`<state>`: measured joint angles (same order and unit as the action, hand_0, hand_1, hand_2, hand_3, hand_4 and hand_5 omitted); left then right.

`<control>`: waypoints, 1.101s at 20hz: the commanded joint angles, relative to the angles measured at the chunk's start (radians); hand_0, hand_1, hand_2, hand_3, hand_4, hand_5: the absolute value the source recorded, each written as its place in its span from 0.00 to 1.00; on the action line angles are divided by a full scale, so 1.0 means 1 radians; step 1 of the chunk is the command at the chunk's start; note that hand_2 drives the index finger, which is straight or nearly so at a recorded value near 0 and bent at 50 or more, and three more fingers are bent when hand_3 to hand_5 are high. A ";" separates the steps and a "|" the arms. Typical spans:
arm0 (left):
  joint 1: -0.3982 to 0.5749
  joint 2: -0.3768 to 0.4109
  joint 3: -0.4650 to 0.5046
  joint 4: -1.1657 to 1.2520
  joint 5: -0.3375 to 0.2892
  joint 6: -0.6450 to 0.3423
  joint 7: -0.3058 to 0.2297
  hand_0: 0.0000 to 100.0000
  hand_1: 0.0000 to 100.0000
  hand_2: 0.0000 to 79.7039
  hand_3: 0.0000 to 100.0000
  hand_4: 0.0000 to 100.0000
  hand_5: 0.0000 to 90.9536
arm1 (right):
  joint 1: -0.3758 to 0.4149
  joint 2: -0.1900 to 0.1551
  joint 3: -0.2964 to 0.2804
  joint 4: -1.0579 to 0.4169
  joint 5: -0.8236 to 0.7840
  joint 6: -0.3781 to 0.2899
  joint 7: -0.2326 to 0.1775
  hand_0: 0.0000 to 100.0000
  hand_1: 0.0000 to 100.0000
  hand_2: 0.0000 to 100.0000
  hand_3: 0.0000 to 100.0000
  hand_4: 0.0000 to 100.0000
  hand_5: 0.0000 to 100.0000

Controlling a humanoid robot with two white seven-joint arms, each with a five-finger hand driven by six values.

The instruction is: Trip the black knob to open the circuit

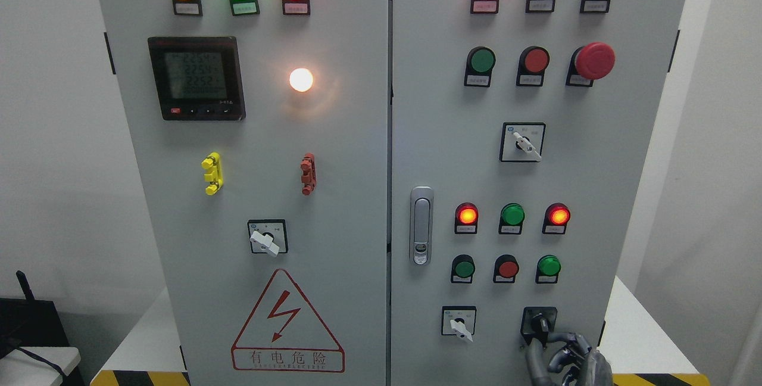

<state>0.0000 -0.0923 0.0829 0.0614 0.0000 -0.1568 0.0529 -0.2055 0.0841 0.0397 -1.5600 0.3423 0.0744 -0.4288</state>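
Right hand (562, 353) at lower right of frame, fingers curled just under the black knob (539, 322), fingertips touching it; can't tell if it's gripped.

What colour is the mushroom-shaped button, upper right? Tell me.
Red, clearest in the head view: the mushroom button.

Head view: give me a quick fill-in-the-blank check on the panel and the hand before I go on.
1. The right hand reaches the black knob at the ____ right of the right door.
2. The mushroom-shaped emergency stop button is coloured ____.
3. The warning triangle sits on the ____ door.
4. The door handle stands on the ____ door.

Missing words: lower; red; left; right.
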 commanded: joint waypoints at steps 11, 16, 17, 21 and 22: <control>-0.008 0.000 0.000 0.000 -0.034 0.000 0.001 0.12 0.39 0.00 0.00 0.00 0.00 | 0.001 0.000 0.003 0.001 -0.003 -0.001 0.002 0.57 0.77 0.60 0.93 0.90 0.94; -0.008 0.000 0.000 0.000 -0.032 0.000 0.001 0.12 0.39 0.00 0.00 0.00 0.00 | 0.000 0.000 0.003 0.001 -0.005 -0.001 0.004 0.57 0.77 0.60 0.93 0.90 0.94; -0.008 0.000 0.000 0.000 -0.032 0.000 0.001 0.12 0.39 0.00 0.00 0.00 0.00 | -0.002 0.000 0.003 0.001 -0.005 -0.001 0.004 0.57 0.77 0.60 0.93 0.90 0.94; -0.008 0.000 0.000 0.000 -0.034 0.000 0.001 0.12 0.39 0.00 0.00 0.00 0.00 | -0.002 0.002 0.003 0.001 -0.006 -0.001 0.018 0.57 0.77 0.61 0.93 0.90 0.94; -0.008 0.000 0.000 0.000 -0.032 0.000 0.001 0.12 0.39 0.00 0.00 0.00 0.00 | -0.002 0.008 0.005 0.001 -0.006 -0.001 0.019 0.58 0.77 0.61 0.94 0.91 0.94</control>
<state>0.0000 -0.0923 0.0828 0.0614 0.0000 -0.1568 0.0530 -0.2058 0.0851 0.0421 -1.5590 0.3375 0.0744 -0.4165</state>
